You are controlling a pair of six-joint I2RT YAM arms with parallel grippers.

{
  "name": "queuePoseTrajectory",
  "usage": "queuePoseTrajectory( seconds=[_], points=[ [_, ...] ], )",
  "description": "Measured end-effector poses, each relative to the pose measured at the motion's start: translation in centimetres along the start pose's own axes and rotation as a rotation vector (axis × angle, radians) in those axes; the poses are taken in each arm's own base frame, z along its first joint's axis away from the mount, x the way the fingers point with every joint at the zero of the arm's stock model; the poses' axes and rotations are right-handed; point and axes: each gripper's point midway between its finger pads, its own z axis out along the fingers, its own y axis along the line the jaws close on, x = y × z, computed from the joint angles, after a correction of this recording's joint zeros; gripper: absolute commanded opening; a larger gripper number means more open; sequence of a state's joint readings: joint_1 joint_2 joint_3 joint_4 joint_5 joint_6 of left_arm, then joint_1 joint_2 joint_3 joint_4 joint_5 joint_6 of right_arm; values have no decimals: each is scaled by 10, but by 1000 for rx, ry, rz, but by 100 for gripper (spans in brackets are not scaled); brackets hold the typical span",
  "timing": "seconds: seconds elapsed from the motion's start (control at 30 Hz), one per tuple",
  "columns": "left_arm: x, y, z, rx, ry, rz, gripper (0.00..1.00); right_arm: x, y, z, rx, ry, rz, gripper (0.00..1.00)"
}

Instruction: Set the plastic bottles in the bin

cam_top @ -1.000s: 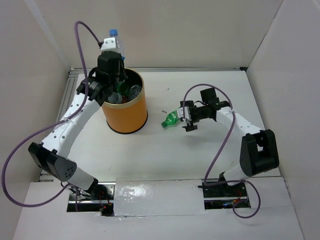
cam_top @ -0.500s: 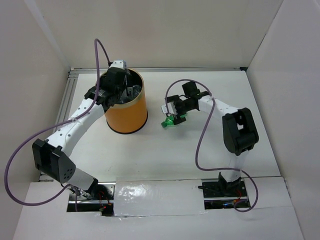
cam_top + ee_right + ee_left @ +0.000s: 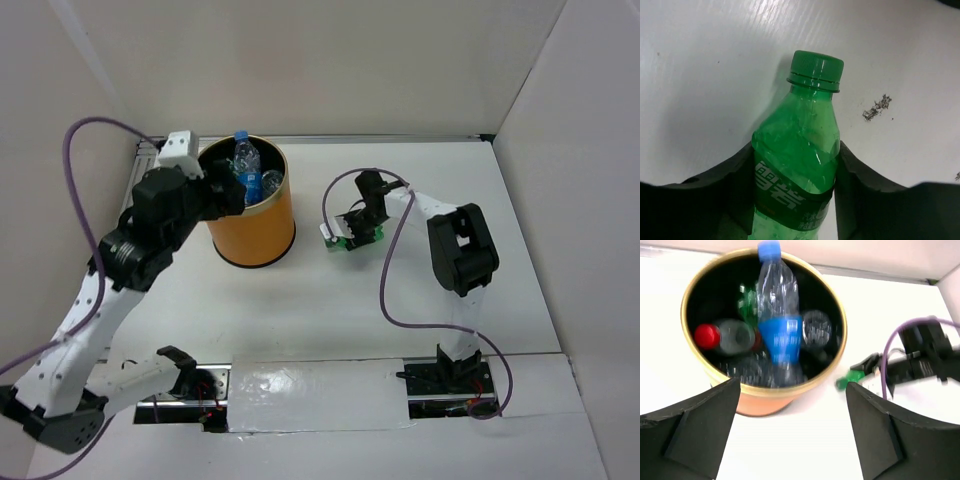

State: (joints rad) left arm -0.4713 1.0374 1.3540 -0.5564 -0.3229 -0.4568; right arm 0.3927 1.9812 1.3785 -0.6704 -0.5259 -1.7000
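Top cam high, near edge, whole tabletop [image 3: 330, 310]. L wrist cam looks down into bin [image 3: 760, 402]; R wrist cam tight on green bottle [image 3: 797, 150], seen in all three.

White table [image 3: 330, 310] with upright orange bin [image 3: 252, 225], green bottle [image 3: 799, 150] on its side, dark specks [image 3: 876, 107] beside it.

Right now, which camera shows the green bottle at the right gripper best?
The right wrist view: the green bottle fills the frame, cap and label sharp, between the fingers of the right gripper. The top view shows only a green sliver under that gripper; the left wrist view, a blurred green speck beside the bin.
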Motion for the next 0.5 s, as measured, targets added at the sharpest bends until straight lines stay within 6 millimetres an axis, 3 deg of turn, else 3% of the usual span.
queuePoseTrajectory(
  seconds=[0.07,0.13,0.23,0.3,0.4,0.5],
  points=[
    [18,7,-12,11,11,-8,99,1,1,-2,-11,8,25,17],
    [39,17,-24,13,26,-15,99,-3,4,-7,-27,4,72,14],
    [79,32,-31,4,74,-35,99,-27,-3,-21,-31,-65,189,8],
    [107,42,-37,1,98,-61,99,-60,-56,-55,92,-118,171,8],
    [136,56,-51,6,96,-105,99,-139,-143,-126,343,-270,96,9],
    [147,63,-62,15,76,-138,99,-228,-184,-202,519,-439,-5,14]
  ],
)
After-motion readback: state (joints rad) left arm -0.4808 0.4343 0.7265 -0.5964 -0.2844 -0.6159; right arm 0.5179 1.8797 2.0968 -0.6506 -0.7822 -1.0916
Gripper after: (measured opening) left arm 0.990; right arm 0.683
